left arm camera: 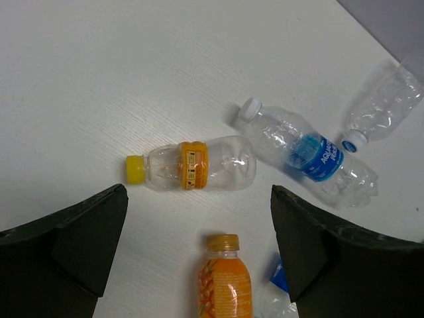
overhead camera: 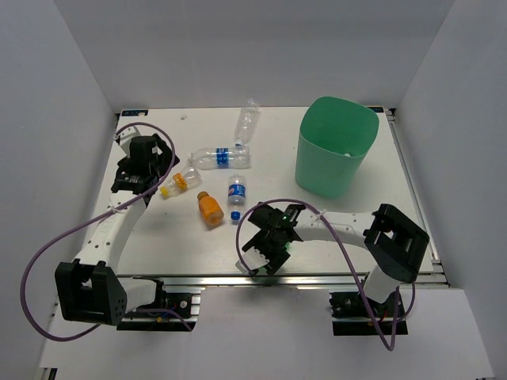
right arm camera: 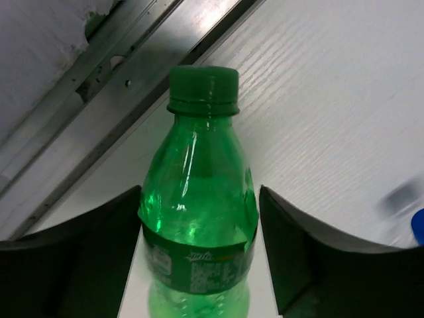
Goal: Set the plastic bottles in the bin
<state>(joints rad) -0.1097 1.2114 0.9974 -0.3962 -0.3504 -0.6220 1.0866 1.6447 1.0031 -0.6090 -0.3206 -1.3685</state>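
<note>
A green bottle [right arm camera: 199, 218] lies near the table's front edge, cap pointing at the metal rail. My right gripper [right arm camera: 199, 193] straddles its body; the left finger touches it and a thin gap shows at the right finger. From above, the right gripper [overhead camera: 265, 244] hides this bottle. My left gripper [left arm camera: 199, 193] hangs wide open and empty over a clear yellow-capped bottle [left arm camera: 192, 165] and an orange bottle [left arm camera: 224, 285]. A clear blue-labelled bottle [overhead camera: 222, 157], a small blue-labelled one [overhead camera: 236, 192] and a clear one [overhead camera: 248, 120] lie mid-table. The mint-green bin [overhead camera: 321, 170] stands at the back right.
The metal front rail [right arm camera: 132, 66] runs just beyond the green bottle's cap. A small blue cap-like thing [overhead camera: 235, 214] sits beside the orange bottle [overhead camera: 210, 209]. White walls close in the table on the left, back and right.
</note>
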